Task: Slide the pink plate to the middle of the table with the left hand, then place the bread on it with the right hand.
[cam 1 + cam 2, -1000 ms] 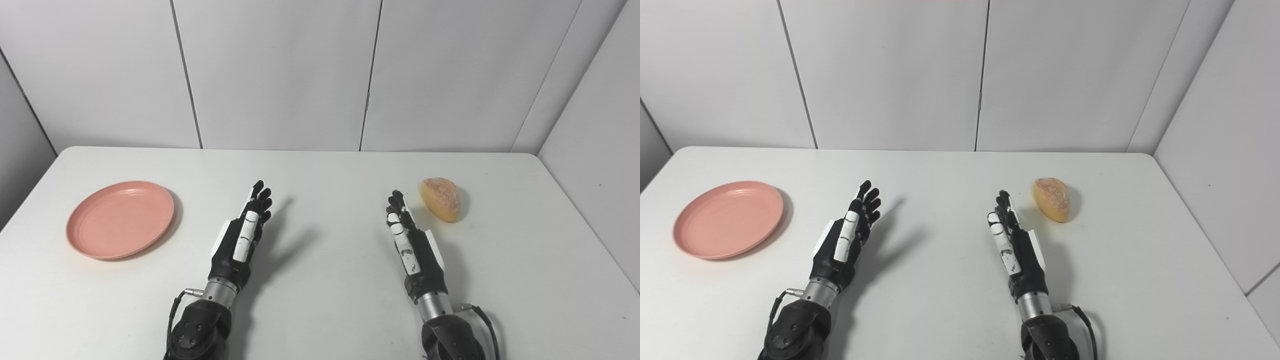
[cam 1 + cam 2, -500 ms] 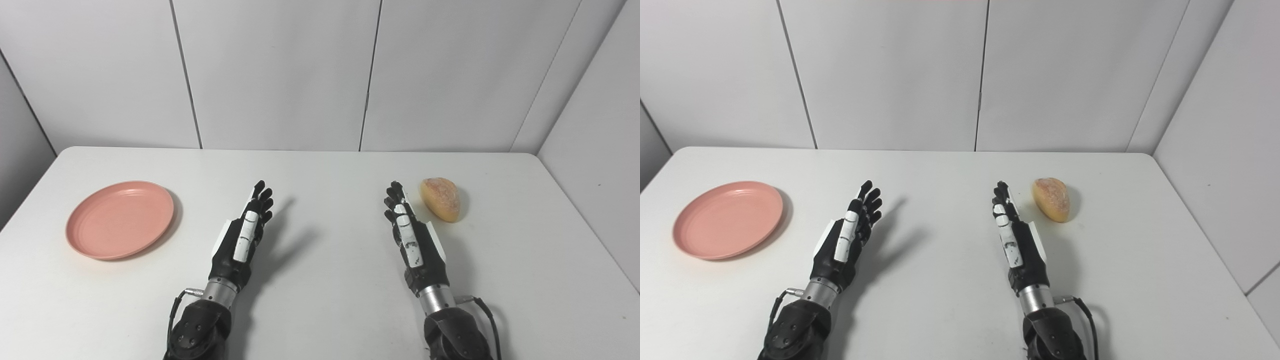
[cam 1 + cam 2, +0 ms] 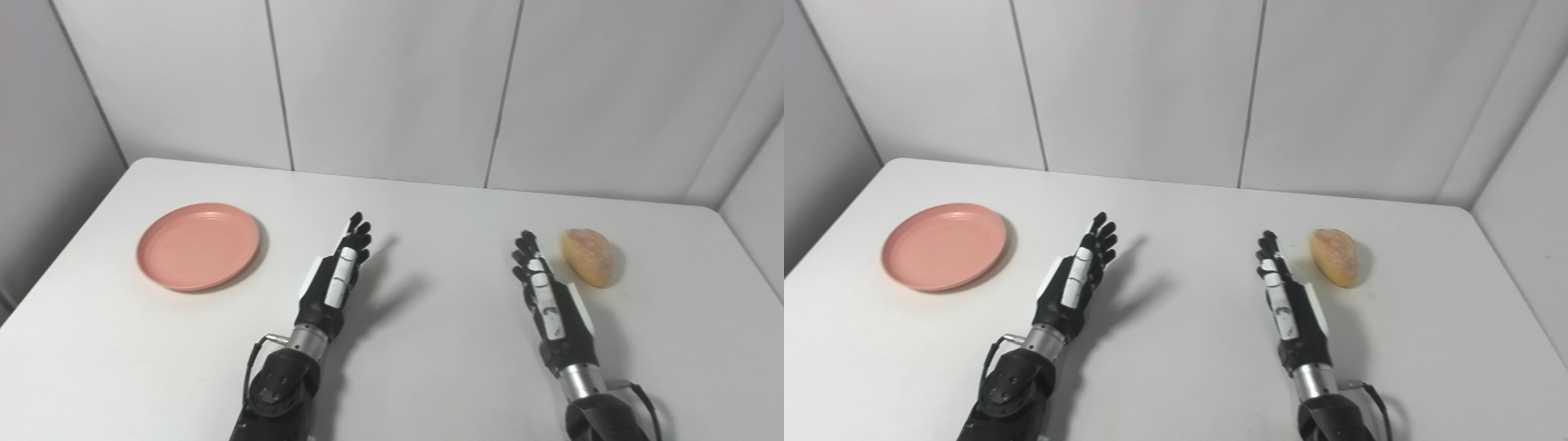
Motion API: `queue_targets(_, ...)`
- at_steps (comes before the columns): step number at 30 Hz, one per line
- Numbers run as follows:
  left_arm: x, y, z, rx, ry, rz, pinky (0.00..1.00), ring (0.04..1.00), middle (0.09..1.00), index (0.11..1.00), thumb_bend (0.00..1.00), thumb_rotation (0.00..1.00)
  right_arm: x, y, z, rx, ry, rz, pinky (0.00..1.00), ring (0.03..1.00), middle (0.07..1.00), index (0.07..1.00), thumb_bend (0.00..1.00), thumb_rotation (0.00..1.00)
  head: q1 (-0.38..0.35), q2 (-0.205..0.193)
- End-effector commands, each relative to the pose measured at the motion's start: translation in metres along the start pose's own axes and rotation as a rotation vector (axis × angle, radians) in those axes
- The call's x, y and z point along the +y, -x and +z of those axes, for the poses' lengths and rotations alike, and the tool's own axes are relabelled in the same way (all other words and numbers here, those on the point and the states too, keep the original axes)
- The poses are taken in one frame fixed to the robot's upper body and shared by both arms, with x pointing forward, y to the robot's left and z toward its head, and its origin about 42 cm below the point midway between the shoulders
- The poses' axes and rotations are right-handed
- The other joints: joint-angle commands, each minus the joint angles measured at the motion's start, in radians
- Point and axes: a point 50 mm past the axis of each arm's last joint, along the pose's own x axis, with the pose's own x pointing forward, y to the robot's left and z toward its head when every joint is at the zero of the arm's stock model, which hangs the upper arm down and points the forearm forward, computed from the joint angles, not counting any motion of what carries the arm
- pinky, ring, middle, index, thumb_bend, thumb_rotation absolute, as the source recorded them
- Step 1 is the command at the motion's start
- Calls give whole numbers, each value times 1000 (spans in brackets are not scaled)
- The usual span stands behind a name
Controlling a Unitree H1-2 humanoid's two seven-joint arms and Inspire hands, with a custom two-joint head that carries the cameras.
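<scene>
A pink plate point(image 3: 198, 246) lies empty on the left part of the white table point(image 3: 429, 343). A golden bread roll point(image 3: 588, 256) lies on the right part. My left hand point(image 3: 335, 278) is open, fingers straight and pointing away, to the right of the plate and apart from it. My right hand point(image 3: 547, 294) is open, fingers straight, just left of the bread and not touching it. The same shows in the right eye view: plate point(image 3: 944, 246), bread point(image 3: 1336, 256), left hand point(image 3: 1077, 279), right hand point(image 3: 1285, 297).
White wall panels point(image 3: 392, 86) stand right behind the table's far edge. A grey side wall point(image 3: 43, 159) is at the left and another at the right. The table's left edge runs close to the plate.
The whole picture has shifted right and tilted, so the camera has turned left. The right hand has crept a little forward beside the bread. Plate and bread have not moved.
</scene>
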Motion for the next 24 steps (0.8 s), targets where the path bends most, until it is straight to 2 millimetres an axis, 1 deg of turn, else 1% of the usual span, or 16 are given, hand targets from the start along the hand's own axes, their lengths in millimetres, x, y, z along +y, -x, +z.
queue_targets(1, -21, 3, -14, 7, 28, 23, 1000, 1000, 1000, 1000, 711, 1000, -11, -3, 13, -69, 1, 5, 1000, 1000, 1000, 1000, 553, 1000, 6, -1)
queue_targets(2, -24, 2, -15, 13, 29, 26, 1000, 1000, 1000, 1000, 714, 1000, -14, -2, 11, -66, -8, 7, 1000, 1000, 1000, 1000, 554, 1000, 39, -14)
queue_targets(4, -29, -1, -15, 21, 25, 31, 1000, 1000, 1000, 1000, 721, 1000, -19, -1, 6, -63, -18, 11, 1000, 1000, 1000, 1000, 562, 1000, 60, -25)
queue_targets(8, -34, -6, -12, 0, 27, 66, 1000, 1000, 1000, 1000, 720, 1000, -28, 1, 0, -78, -8, 7, 1000, 1000, 1000, 1000, 573, 1000, 84, -41)
queue_targets(11, -33, -11, -9, -27, 23, 87, 1000, 1000, 1000, 994, 685, 1000, -31, 3, -2, -82, -1, 8, 1000, 1000, 1000, 1000, 552, 1000, 90, -46)
queue_targets(15, -22, -18, 2, -30, -2, 66, 1000, 1000, 1000, 1000, 696, 1000, -33, 5, -2, -82, -4, -5, 1000, 1000, 1000, 1000, 532, 1000, 97, -49)
queue_targets(19, -5, -25, 14, -48, -15, 68, 1000, 1000, 1000, 1000, 723, 1000, -33, 6, -1, -86, 2, -9, 1000, 1000, 1000, 1000, 523, 1000, 100, -54)
queue_targets(24, 21, -30, 36, -96, -33, 108, 1000, 996, 996, 997, 736, 1000, -32, 7, 1, -86, -4, -12, 1000, 1000, 1000, 1000, 508, 1000, 105, -58)
